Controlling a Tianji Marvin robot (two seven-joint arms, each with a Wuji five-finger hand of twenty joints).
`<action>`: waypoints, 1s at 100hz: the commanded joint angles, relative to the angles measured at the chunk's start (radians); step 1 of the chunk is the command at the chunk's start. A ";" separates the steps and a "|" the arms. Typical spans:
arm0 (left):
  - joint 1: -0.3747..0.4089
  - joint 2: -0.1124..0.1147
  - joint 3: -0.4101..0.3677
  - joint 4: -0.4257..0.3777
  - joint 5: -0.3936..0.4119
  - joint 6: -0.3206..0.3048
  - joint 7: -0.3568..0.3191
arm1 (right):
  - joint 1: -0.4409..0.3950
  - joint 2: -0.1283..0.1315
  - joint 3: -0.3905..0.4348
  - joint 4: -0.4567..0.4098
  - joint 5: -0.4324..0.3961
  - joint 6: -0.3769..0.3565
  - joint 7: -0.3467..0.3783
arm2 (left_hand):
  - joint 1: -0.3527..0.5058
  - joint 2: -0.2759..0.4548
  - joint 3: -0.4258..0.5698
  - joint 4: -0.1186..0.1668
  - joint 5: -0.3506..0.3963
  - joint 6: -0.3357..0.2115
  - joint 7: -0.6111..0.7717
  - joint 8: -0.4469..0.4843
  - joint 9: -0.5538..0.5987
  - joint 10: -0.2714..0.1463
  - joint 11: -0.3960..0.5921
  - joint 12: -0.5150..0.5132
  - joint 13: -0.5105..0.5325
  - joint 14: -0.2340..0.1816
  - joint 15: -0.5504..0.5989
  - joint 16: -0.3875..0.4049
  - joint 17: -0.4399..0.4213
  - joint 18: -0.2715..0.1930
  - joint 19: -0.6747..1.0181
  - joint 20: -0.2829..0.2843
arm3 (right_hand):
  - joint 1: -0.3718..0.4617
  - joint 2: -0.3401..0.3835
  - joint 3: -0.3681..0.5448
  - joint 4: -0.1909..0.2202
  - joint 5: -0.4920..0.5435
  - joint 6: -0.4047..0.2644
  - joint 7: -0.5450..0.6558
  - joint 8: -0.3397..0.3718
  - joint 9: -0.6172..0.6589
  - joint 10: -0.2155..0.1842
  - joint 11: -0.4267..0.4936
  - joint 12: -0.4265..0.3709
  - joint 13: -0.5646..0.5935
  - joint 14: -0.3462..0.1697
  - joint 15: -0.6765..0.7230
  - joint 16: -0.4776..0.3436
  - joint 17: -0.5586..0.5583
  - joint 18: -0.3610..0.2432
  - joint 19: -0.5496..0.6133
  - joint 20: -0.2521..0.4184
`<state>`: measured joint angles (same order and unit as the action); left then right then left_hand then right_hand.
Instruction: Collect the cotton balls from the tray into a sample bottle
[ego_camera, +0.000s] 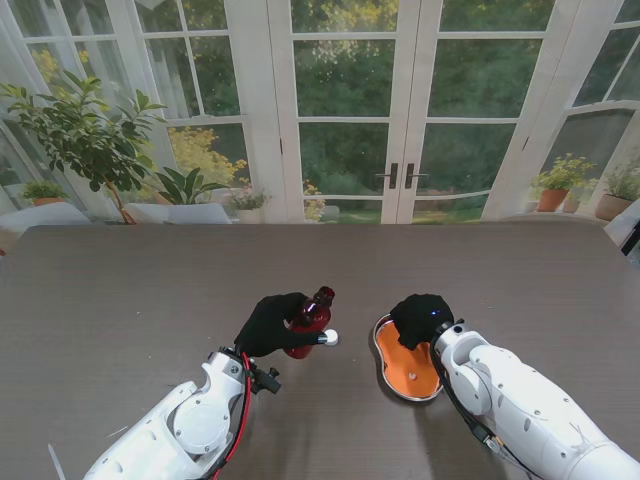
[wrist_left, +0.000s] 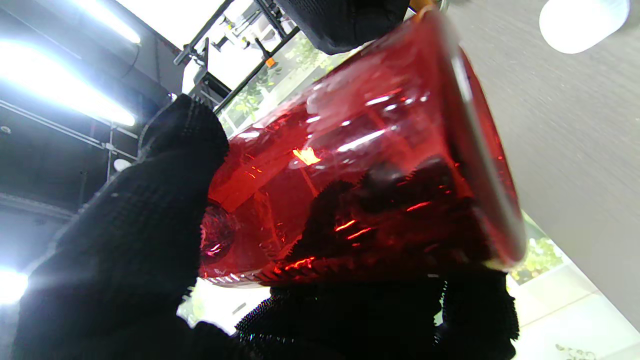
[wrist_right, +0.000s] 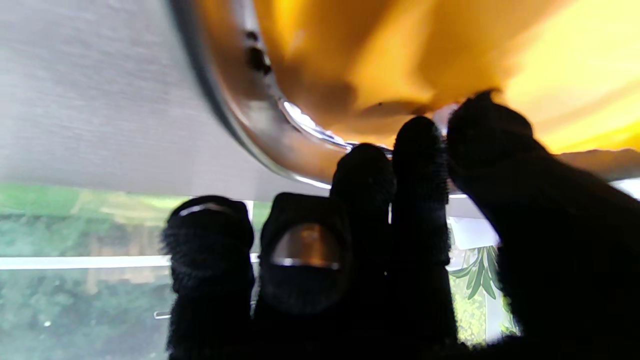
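1. The surface (ego_camera: 120, 290) is a dark grey-brown top with a fine streaked grain, running wide across the stand view to a far edge by the windows.
2. A tray (ego_camera: 382, 352) lies flat on it, right of centre and near me: a metal rim around an orange floor.
3. A small white cap (ego_camera: 331, 337) rests on the surface just left of the tray, apart from its rim.
4. In the left wrist view the cap (wrist_left: 582, 22) shows as a pale blurred blob on the grain.
5. In the right wrist view the tray rim (wrist_right: 240, 120) sits directly on the surface (wrist_right: 90, 100).
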<state>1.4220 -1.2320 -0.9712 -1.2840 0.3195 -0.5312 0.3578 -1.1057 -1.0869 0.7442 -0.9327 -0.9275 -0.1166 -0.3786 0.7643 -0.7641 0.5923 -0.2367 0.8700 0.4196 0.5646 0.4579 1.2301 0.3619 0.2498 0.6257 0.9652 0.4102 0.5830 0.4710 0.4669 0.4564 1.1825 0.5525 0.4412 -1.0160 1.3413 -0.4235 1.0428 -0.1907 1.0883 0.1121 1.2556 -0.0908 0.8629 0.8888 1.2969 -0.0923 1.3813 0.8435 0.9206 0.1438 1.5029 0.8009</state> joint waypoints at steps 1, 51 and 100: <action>0.001 -0.003 -0.001 -0.002 -0.002 -0.002 -0.018 | -0.012 0.004 -0.002 -0.008 -0.008 -0.006 0.025 | 0.225 0.185 0.236 0.055 0.144 -0.214 0.231 0.026 0.090 -0.113 0.083 0.018 0.027 0.010 0.019 0.018 -0.027 -0.032 -0.002 0.009 | 0.032 0.021 0.073 0.020 0.033 -0.003 0.014 0.001 0.048 -0.017 0.036 0.025 0.025 -0.039 0.044 0.019 0.019 0.014 0.059 0.012; 0.003 -0.003 -0.002 -0.002 -0.002 -0.004 -0.016 | -0.032 0.016 0.033 -0.052 -0.020 -0.009 0.096 | 0.224 0.186 0.235 0.054 0.144 -0.216 0.231 0.026 0.088 -0.116 0.083 0.017 0.024 0.009 0.019 0.018 -0.028 -0.034 -0.003 0.009 | -0.012 0.181 0.119 0.051 -0.081 0.038 0.067 0.236 -0.040 -0.024 0.137 0.108 0.027 -0.072 0.050 0.018 0.011 -0.021 0.064 0.015; 0.000 -0.004 0.000 0.002 -0.003 -0.006 -0.017 | -0.059 0.004 0.094 -0.090 0.018 0.004 0.115 | 0.224 0.188 0.234 0.055 0.143 -0.213 0.229 0.027 0.086 -0.114 0.082 0.016 0.024 0.011 0.019 0.018 -0.030 -0.033 -0.004 0.009 | -0.019 0.185 0.120 0.046 -0.091 0.037 0.081 0.240 -0.044 -0.024 0.150 0.100 0.027 -0.071 0.054 0.018 0.009 -0.023 0.065 0.018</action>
<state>1.4218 -1.2321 -0.9713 -1.2826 0.3196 -0.5341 0.3589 -1.1574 -1.0754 0.8274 -1.0119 -0.9081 -0.1136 -0.2867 0.7643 -0.7641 0.5923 -0.2367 0.8700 0.4195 0.5646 0.4579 1.2301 0.3619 0.2498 0.6257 0.9652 0.4103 0.5830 0.4711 0.4666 0.4565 1.1825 0.5525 0.4362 -0.8431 1.3741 -0.4098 0.9691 -0.1647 1.1314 0.3334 1.2152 -0.0967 0.9752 0.9807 1.2969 -0.1027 1.3932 0.8436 0.9206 0.1397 1.5138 0.8013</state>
